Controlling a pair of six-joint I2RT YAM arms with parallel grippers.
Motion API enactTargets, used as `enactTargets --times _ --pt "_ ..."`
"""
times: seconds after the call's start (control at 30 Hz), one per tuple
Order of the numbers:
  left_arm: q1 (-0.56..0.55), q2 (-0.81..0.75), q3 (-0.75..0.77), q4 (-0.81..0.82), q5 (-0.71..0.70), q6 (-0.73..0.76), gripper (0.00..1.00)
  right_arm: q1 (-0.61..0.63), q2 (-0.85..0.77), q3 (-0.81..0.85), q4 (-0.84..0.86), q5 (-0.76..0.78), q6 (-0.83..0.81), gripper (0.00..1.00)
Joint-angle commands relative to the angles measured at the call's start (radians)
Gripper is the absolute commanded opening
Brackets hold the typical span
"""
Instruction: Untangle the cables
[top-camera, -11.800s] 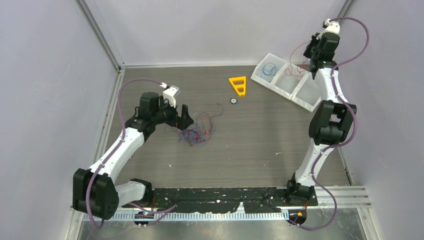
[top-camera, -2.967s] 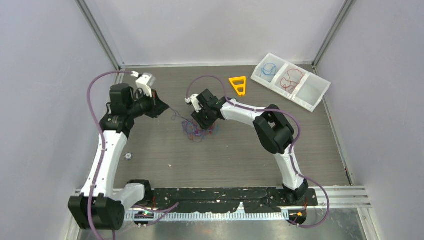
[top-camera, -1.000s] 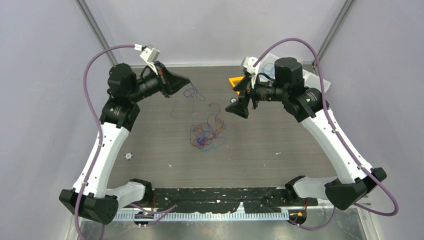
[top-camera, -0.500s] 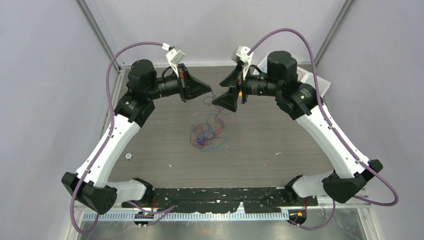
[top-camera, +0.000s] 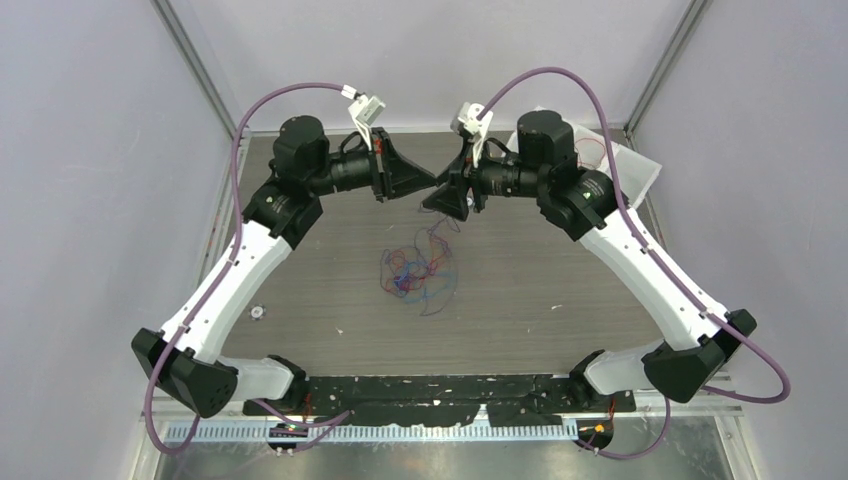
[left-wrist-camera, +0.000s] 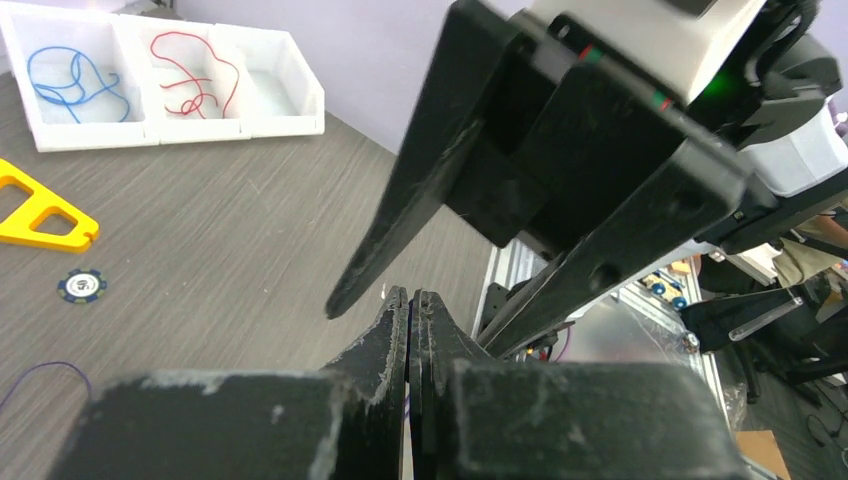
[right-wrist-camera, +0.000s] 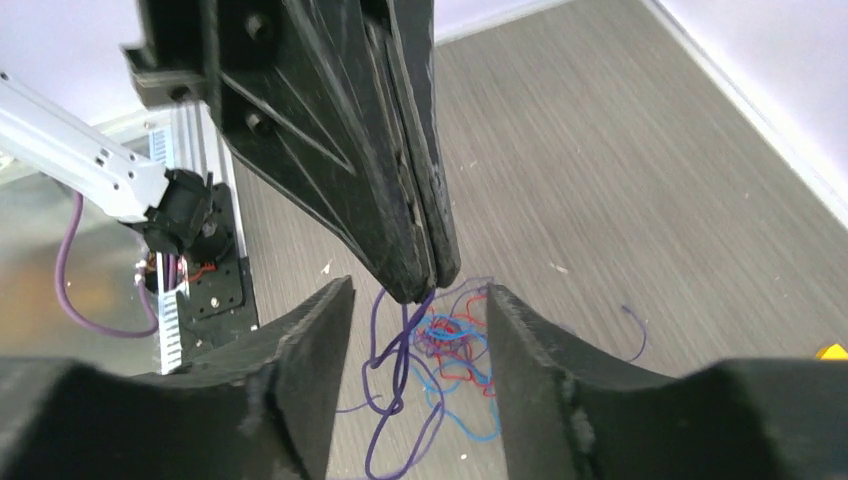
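The cables form a red, blue and purple clump lying on the table, also seen in the right wrist view. A dark purple cable rises from the clump to my left gripper, which is shut on it above the table. In the left wrist view its jaws are pressed together with a thin purple strand between them. My right gripper is open, one finger on each side of the left gripper's tip and the hanging purple cable. In the top view, the right gripper meets the left one tip to tip.
A white three-part tray at the back right holds a blue cable and a red cable. An orange triangle and a small chip lie near it. A small disc lies at the left.
Both arms have swung inward and now meet above the clump. The right gripper's jaws are now open around the left gripper's tip. The purple cable's loop hangs lower beside the clump.
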Motion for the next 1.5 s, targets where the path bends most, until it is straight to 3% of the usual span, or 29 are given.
enactTargets --times 0.0,0.03,0.1,0.23,0.3,0.43,0.5,0.6,0.77,1.03,1.2,1.47 --pt "-0.002 0.0 0.049 0.066 0.031 -0.046 0.0 0.006 -0.041 -0.035 0.004 0.019 -0.041 0.62" --pt "-0.002 0.0 0.05 0.067 0.034 -0.046 0.0 0.006 -0.05 -0.039 0.002 0.025 -0.043 0.61" --pt "-0.002 0.001 0.048 0.068 0.038 -0.047 0.0 0.006 -0.064 -0.053 0.005 0.038 -0.047 0.5" --pt "-0.002 0.001 0.046 0.062 0.041 -0.039 0.0 0.006 -0.084 -0.068 0.035 0.058 -0.032 0.14" --pt "-0.002 0.001 0.047 0.054 0.05 -0.031 0.02 0.002 -0.091 -0.065 0.039 0.065 -0.024 0.06" --pt "0.019 -0.013 0.039 0.032 0.035 -0.016 0.68 -0.096 -0.109 -0.059 0.008 0.03 0.003 0.05" --pt "0.049 -0.024 0.024 0.033 0.021 -0.019 0.86 -0.189 -0.121 -0.06 -0.05 0.009 -0.011 0.05" --pt "0.093 -0.033 0.005 0.033 0.02 -0.009 0.98 -0.379 -0.149 -0.084 -0.119 -0.014 -0.039 0.05" --pt "0.114 -0.039 -0.022 -0.003 -0.007 0.066 0.99 -0.647 -0.143 -0.082 -0.15 -0.003 -0.095 0.05" --pt "0.122 -0.036 -0.048 -0.079 -0.043 0.148 0.99 -0.912 0.047 -0.025 -0.054 0.094 -0.156 0.06" --pt "0.13 -0.044 -0.067 -0.101 -0.087 0.189 1.0 -1.012 0.204 0.078 0.011 0.119 -0.167 0.05" --pt "0.145 -0.052 -0.112 -0.116 -0.104 0.208 1.0 -1.031 0.419 0.222 0.082 0.153 -0.19 0.05"
